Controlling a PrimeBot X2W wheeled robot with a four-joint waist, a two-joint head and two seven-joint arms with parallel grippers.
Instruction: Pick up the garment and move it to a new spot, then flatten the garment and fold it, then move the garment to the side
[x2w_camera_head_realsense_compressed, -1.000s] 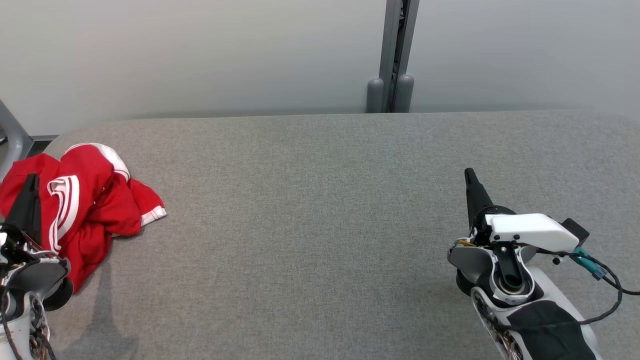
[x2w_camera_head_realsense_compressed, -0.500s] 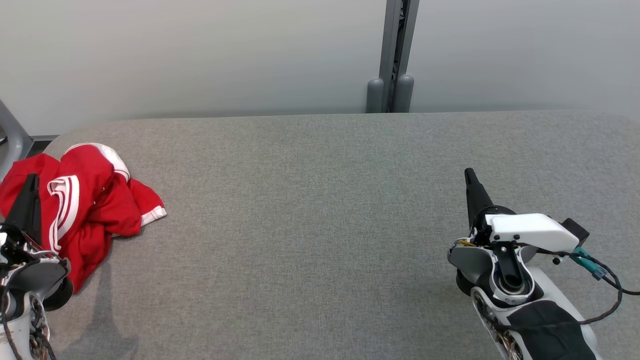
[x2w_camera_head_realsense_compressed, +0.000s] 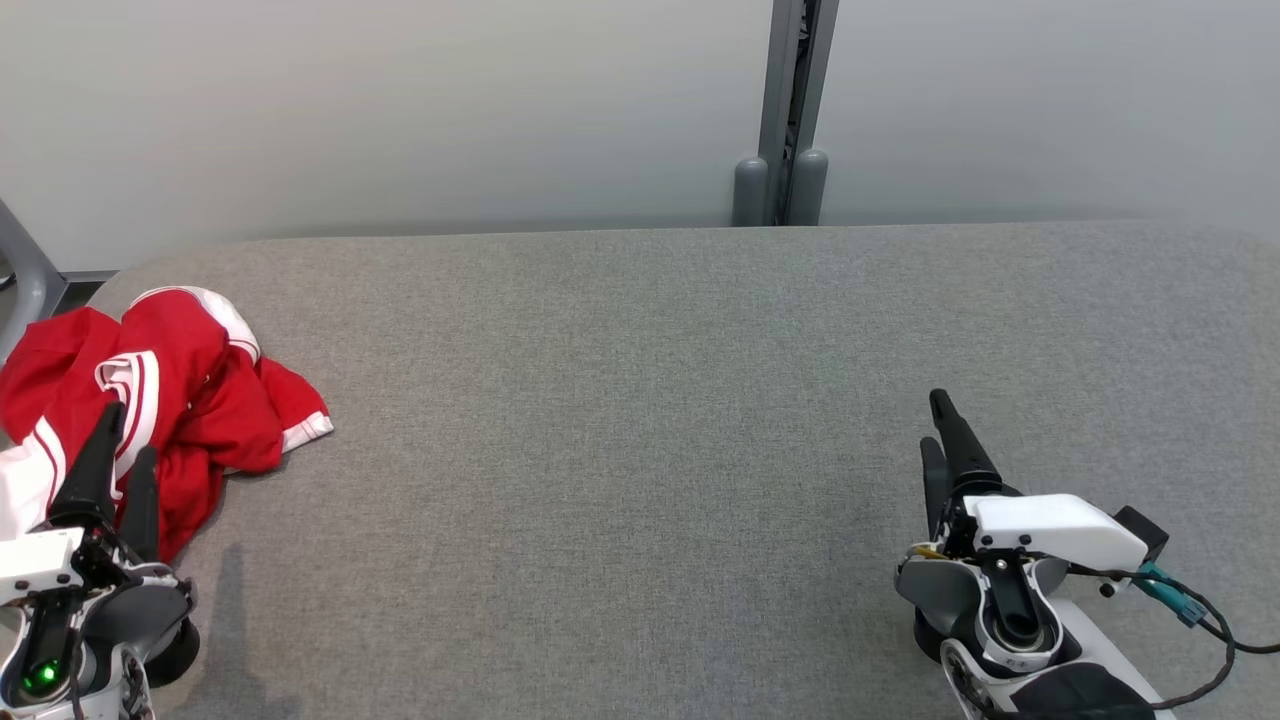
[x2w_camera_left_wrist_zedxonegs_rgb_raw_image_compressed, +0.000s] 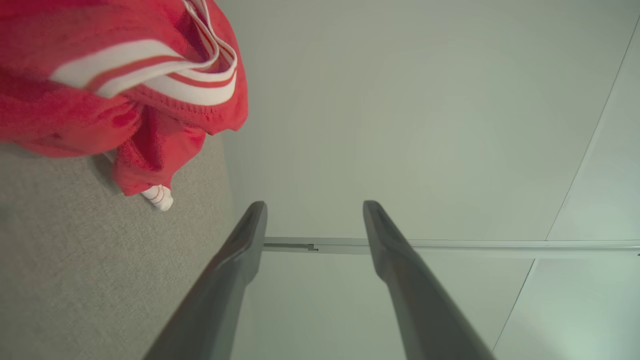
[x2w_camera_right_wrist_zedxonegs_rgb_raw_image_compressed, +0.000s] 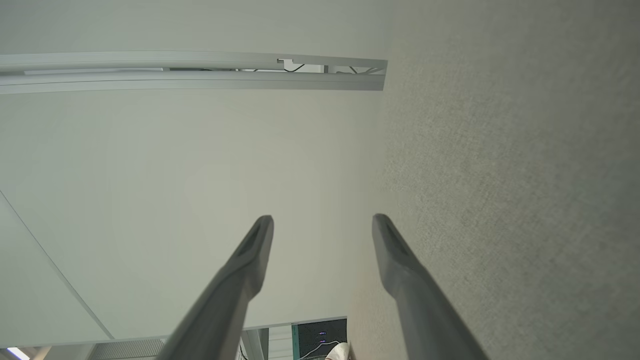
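While the grey table (x2w_camera_head_realsense_compressed: 640, 400) stretched out ahead of both arms, the red garment (x2w_camera_head_realsense_compressed: 190, 400) lay crumpled just ahead of my left gripper (x2w_camera_head_realsense_compressed: 130, 430), whose fingertips overlapped its near edge in the head view. It was well apart from the right gripper (x2w_camera_head_realsense_compressed: 933, 420), so I judged the pickup to be the left arm's job. The heap showed no clear long axis; a white-striped cuff trailed toward the right arm. In the left wrist view the cloth sat off to one side of the fingers, with nothing between them. Both grippers stood spread wide and empty. A second before, each had been pinched shut into one dark point and sat farther forward; both had since drawn back, the left also shifting inward.
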